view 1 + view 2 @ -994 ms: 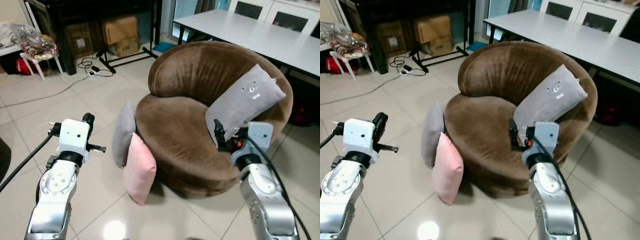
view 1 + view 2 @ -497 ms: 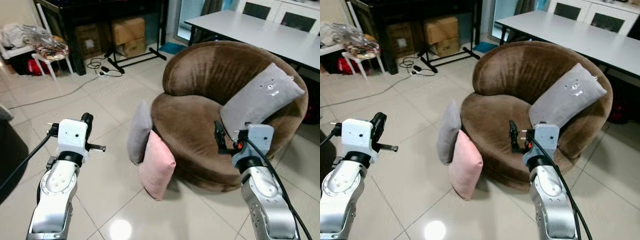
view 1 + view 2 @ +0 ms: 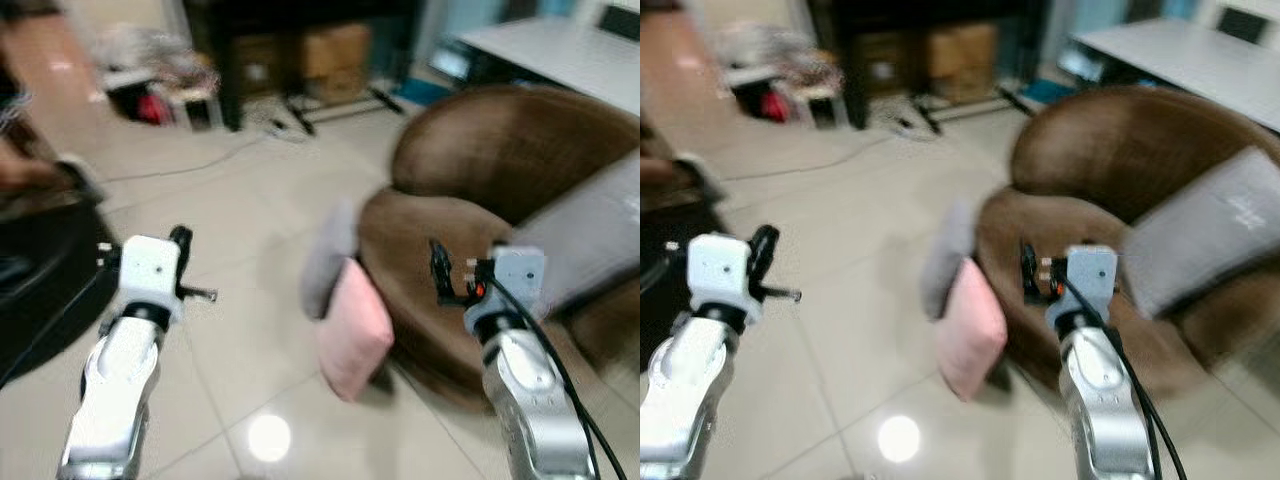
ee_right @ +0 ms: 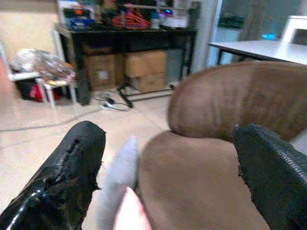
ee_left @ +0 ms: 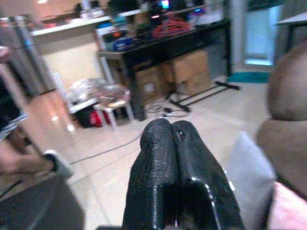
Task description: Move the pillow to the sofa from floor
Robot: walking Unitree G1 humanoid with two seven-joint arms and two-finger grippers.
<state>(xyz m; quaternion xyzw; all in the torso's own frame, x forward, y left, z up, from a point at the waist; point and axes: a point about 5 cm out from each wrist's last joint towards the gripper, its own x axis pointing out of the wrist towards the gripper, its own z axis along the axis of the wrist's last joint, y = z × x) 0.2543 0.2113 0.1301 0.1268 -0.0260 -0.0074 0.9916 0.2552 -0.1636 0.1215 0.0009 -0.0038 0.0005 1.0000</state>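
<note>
Blurred by motion, the pink pillow (image 3: 355, 330) leans on the floor against the brown sofa (image 3: 470, 200) beside a grey pillow (image 3: 326, 257), between the left gripper (image 5: 177, 177), jaws pressed closed, and the right gripper (image 4: 168, 167), jaws spread wide over the sofa's seat.

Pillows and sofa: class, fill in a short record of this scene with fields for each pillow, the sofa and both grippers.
pink pillow: on the floor, leaning against the sofa's front
grey floor pillow: on the floor beside the pink one, against the sofa
grey seat pillow: lying on the sofa
sofa: round, brown
left gripper: fingers shut, holding nothing, raised over the floor
right gripper: fingers open, empty, in front of the sofa seat
image: blurred
</note>
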